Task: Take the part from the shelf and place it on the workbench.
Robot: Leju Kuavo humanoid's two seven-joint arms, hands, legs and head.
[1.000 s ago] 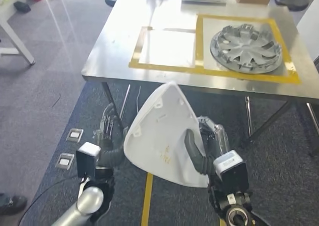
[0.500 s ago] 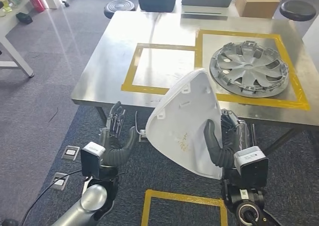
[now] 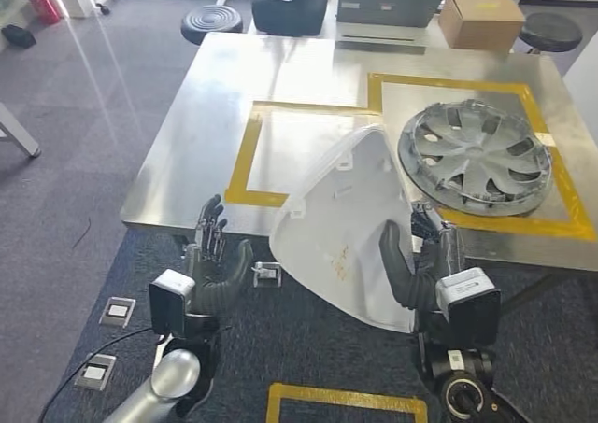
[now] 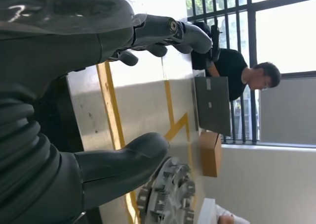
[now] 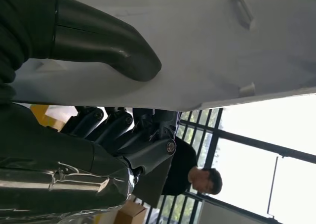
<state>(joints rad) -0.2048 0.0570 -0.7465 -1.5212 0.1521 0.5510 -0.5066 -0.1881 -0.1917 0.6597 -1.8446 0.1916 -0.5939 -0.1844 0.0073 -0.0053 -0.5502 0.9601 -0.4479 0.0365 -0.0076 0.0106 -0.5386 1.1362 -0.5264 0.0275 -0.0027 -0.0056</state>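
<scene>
Right hand (image 3: 416,269) of yours held the white plastic part (image 3: 346,222) at lower centre of the head view, thumb pressed on its inner face and the dark fingers (image 5: 111,122) wrapped behind its edge, as the right wrist view showed. That pinch across the thin shell looked chosen because the panel is broad and curved, so one edge is the only place a single hand can clamp it. You carried it tilted, pointed end up and toward the workbench (image 3: 191,133), with its upper tip overlapping the near edge of the bench in the picture; it hung in the air, not yet set down.

Your left hand (image 3: 211,264) sat at lower left, empty, fingers spread and upright, apart from the part, probably kept ready to steady it.

On the bench, the yellow-taped rectangle (image 3: 249,152) at centre was bare, and the grey wheel cover (image 3: 476,157) filled the taped square at upper right. I'd judge the bare rectangle was your target, since the other was taken. A cardboard box (image 3: 481,17) and a laptop (image 3: 384,3) stood at the far edge.
</scene>
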